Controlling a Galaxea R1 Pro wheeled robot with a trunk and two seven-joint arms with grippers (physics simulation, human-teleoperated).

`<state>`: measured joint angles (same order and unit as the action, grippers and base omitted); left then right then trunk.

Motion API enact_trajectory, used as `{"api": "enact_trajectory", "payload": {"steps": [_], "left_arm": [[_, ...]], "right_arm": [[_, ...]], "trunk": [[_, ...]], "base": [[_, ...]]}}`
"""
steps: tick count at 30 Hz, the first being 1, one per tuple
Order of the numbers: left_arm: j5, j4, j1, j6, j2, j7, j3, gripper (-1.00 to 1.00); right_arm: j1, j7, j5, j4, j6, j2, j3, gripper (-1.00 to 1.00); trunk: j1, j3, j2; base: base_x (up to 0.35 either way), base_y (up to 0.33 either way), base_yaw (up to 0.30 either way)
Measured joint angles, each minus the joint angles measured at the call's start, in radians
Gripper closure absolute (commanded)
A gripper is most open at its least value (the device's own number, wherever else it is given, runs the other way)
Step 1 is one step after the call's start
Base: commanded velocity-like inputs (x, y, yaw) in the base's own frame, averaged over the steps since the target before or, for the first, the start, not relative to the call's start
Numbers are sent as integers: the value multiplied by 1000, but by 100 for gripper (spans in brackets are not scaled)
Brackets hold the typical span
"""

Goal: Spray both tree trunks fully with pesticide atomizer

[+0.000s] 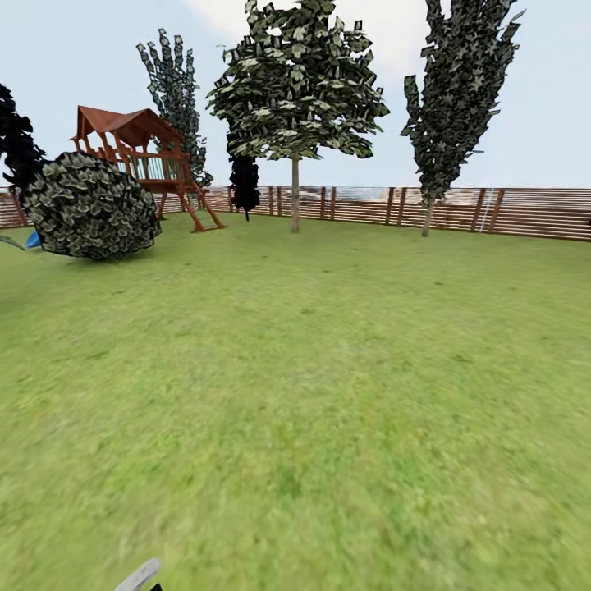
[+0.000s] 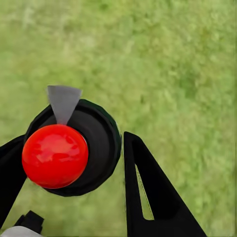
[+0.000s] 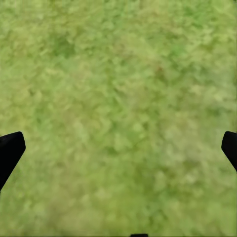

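While the lawn (image 1: 312,394) of the garden was spread out ahead in the head view, 2 trees with pale bare trunks were seen far off by the slatted brown fence (image 1: 525,212): a broad-crowned tree (image 1: 294,90) near the middle of the fence line, its trunk (image 1: 294,197) straight and thin at that range, and a narrower tree (image 1: 460,90) toward the fence's right end. A round bush (image 1: 90,205), a red-roofed wooden play structure (image 1: 139,156) and a dark, near-black tree (image 1: 244,185) were placed toward the fence's left end.

At the bottom edge of the head view a grey tip (image 1: 139,576) was visible.

In the left wrist view the left gripper (image 2: 74,163) was closed on the pesticide atomizer (image 2: 98,143), whose black round body, red cap and grey nozzle were held between the black fingers (image 2: 153,197) above grass. No label or writing could be read on it.

In the right wrist view the right gripper (image 3: 118,148) was spread wide with nothing in it, only its 2 fingertips (image 3: 10,150) showing over grass.
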<state>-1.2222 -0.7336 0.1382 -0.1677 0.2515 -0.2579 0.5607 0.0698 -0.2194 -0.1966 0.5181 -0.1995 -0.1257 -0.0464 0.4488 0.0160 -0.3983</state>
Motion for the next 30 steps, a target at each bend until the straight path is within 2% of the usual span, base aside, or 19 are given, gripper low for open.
{"api": "enact_trajectory", "payload": {"steps": [30], "left_arm": [[0,-1,0,0,-1,-2,0,100]], "right_arm": [[1,0,9,0,0,0,2,-100]], "trunk": [[0,0,0]], "base": [[335,0,0]]}}
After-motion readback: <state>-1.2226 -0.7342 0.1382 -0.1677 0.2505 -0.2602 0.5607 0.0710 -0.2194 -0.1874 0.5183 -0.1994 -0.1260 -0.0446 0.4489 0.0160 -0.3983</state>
